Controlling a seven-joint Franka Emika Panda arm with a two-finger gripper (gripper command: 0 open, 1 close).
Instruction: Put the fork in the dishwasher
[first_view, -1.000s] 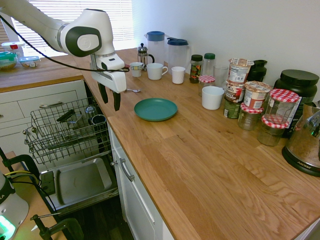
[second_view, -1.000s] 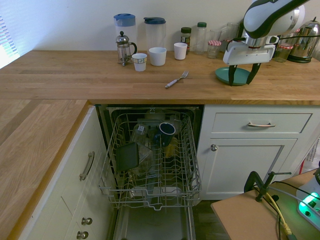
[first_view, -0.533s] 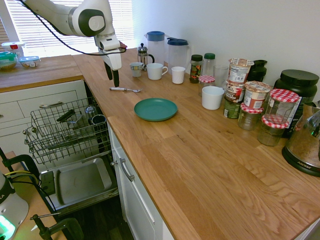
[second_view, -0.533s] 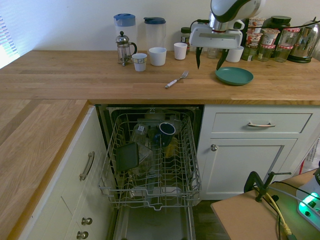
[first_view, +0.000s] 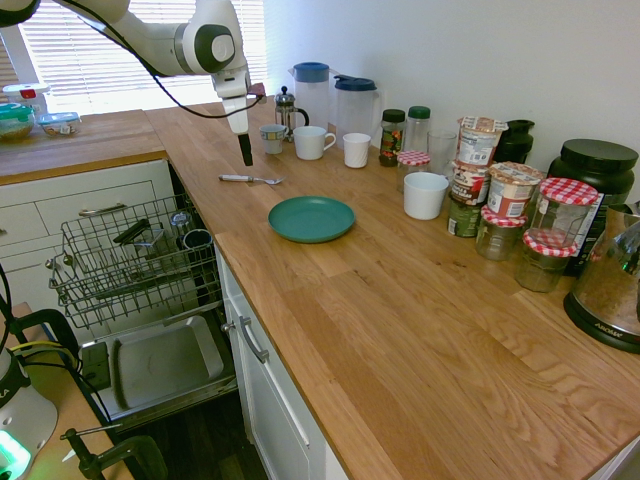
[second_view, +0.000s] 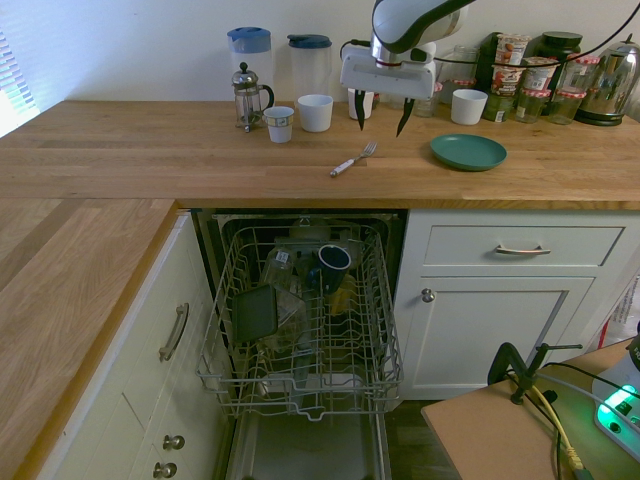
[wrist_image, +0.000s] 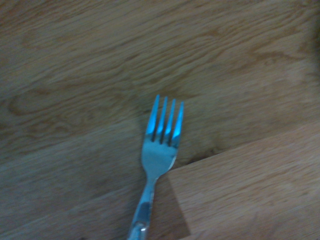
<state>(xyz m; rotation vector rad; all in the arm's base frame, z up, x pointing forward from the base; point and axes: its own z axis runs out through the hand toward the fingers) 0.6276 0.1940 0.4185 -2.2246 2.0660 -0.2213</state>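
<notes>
Lying on the counter (first_view: 400, 320) beside the plate (first_view: 311, 219), the fork (second_view: 354, 160) is left untouched below the gripper (second_view: 383, 122), whose fingers are spread around nothing. "AROMA" can be read on the kettle's (first_view: 610, 285) base; the cup labels (first_view: 514, 188) are too small to be read.

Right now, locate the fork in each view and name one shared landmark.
First exterior view: the fork, upper left of centre, beyond the plate.
Second exterior view: just above centre, left of the plate.
Wrist view: lower middle, handle cut off by the bottom edge.
Shared landmark: the wooden countertop.
</notes>
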